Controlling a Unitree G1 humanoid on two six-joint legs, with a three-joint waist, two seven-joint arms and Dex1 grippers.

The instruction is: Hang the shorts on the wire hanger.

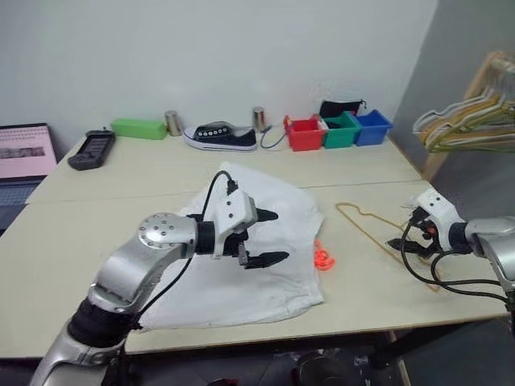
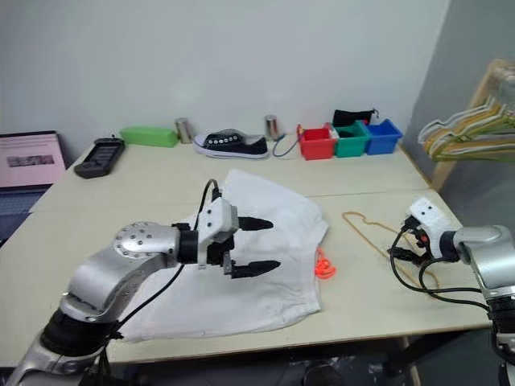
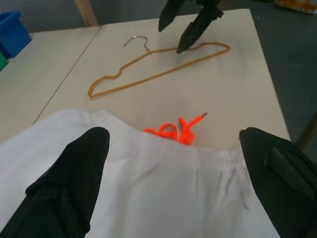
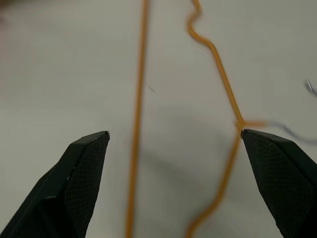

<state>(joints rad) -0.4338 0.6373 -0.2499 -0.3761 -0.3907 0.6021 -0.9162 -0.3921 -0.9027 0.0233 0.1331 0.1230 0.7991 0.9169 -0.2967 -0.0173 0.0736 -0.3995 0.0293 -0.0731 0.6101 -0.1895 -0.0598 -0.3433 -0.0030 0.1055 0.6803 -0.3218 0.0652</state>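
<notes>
Shorts (image 1: 265, 257) are lying flat and a bit rumpled in the middle of the pale table (image 1: 121, 233), white fabric spread out with the orange drawstring (image 1: 323, 257) poking out on the side facing the hanger. Far left there's a laptop (image 1: 24, 153) at the table edge and a dark handheld device (image 1: 92, 149) near the back. The left gripper (image 1: 265, 237) hangs over the shorts with its two black fingers spread wide apart, holding nothing. Along the back wall sit a green box (image 1: 138, 128), a black sneaker (image 1: 220, 136) and red, green and blue bins (image 1: 338, 130). Right of the shorts, well clear of the fabric, the wire hanger (image 1: 374, 227) lies flat on the table. The right gripper (image 4: 173, 136) is just above it, fingers also wide apart, empty, one tip right by the wire near the hook's base. Way off right a bunch of hangers (image 1: 471, 121) hangs on a wooden rack.
</notes>
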